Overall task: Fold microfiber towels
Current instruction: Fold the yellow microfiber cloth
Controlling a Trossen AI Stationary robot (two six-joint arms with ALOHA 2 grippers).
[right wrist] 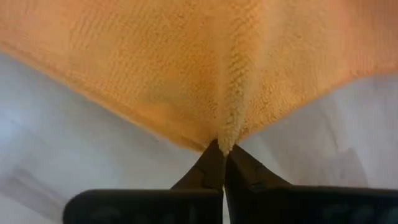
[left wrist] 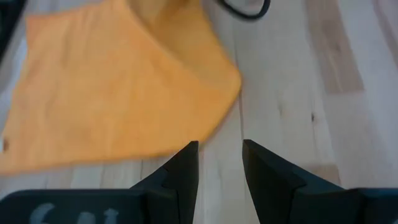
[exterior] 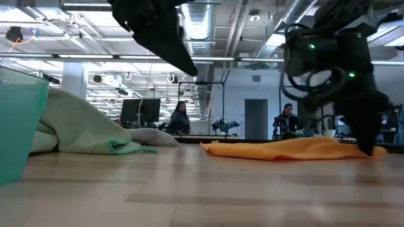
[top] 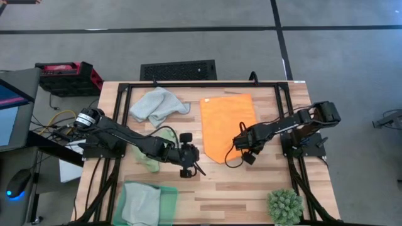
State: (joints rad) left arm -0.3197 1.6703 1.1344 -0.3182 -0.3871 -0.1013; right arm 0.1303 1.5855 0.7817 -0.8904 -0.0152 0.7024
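**Clerk:** Item one, containers and what they are holding?

**Arm:** One green tray (top: 164,202) at the near edge of the table (top: 239,191), on my left side. A grey-blue towel (top: 139,204) is lying in it, bunched, covering most of the tray. In the low view only the tray's wall (exterior: 19,129) is showing; the contents are hidden there.

**Clerk:** Item two, towels outside the tray?

**Arm:** The orange towel (top: 225,125) is lying spread at the table's middle. A second grey-blue towel (top: 157,105) is lying crumpled towards the far left corner. The light green towel (top: 151,160) is lying under my left arm, partly covered by it.

**Clerk:** Item three, your fingers?

**Arm:** My right gripper (right wrist: 222,163) is pinching the orange towel's edge, fingers pressed together on a ridge of cloth. My left gripper (left wrist: 219,163) is hovering just beside the orange towel's near corner, fingers spread, holding nothing.

**Clerk:** Item four, what one view is giving that another is not?

**Arm:** The low view is showing the room behind, with two people seated at desks. Only the high view is showing the plant (top: 284,206) at the near right corner.
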